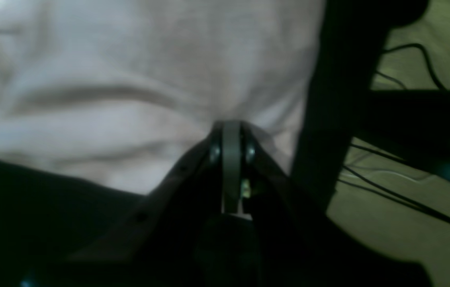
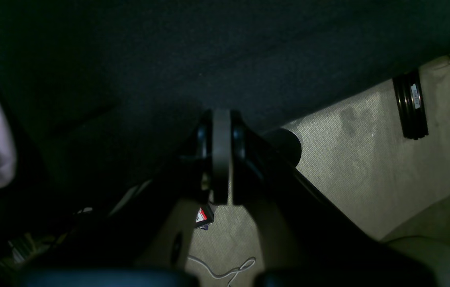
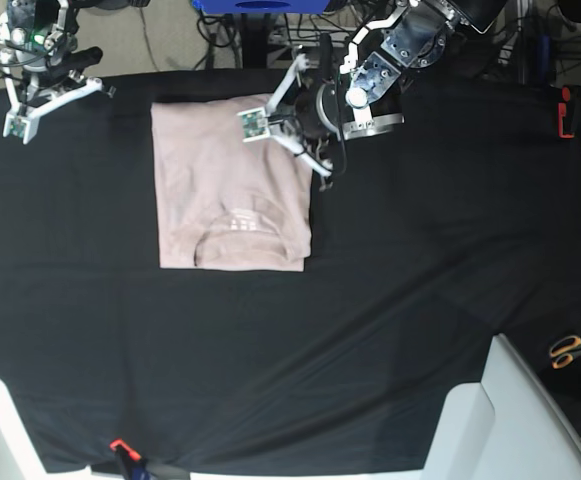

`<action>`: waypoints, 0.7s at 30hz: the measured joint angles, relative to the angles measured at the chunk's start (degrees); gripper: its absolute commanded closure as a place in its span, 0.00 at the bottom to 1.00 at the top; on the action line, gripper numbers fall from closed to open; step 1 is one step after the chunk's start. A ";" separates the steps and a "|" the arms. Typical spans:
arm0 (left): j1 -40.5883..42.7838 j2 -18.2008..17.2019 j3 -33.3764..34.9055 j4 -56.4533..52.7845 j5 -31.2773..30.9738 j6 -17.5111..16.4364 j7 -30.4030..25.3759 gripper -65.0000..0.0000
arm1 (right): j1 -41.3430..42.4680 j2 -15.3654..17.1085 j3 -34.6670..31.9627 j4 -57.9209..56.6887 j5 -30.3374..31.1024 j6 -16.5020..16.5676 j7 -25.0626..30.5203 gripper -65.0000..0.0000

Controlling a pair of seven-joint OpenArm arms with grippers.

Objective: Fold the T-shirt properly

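Left tool [image 1: 231, 131] is clenched on nothing above the shirt's [image 1: 129, 79] edge in its wrist cam, right tool [image 2: 222, 119] sits clenched on nothing over the black surface [image 2: 209, 48], and from above the shirt lies folded at upper left center.

Bare tablecloth [image 3: 370, 300] all around T-shirt [image 3: 230, 190]

My left wrist view is blurred; my left pincer [image 1: 231, 131] hides the T-shirt [image 1: 137, 79] edge it hovers over.
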 measured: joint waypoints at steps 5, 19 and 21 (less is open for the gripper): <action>1.60 0.70 -7.80 9.90 -0.07 0.00 -0.44 1.00 | -3.15 -0.07 0.13 2.01 0.39 0.22 2.19 1.00; 38.64 -1.75 -25.66 13.18 -0.24 0.20 3.74 1.00 | -19.85 1.60 -0.46 1.07 0.76 0.28 0.17 1.00; 40.06 -1.44 -25.24 8.26 -0.28 0.13 3.17 1.00 | -18.01 4.35 -3.82 -6.97 1.75 -0.15 1.73 1.00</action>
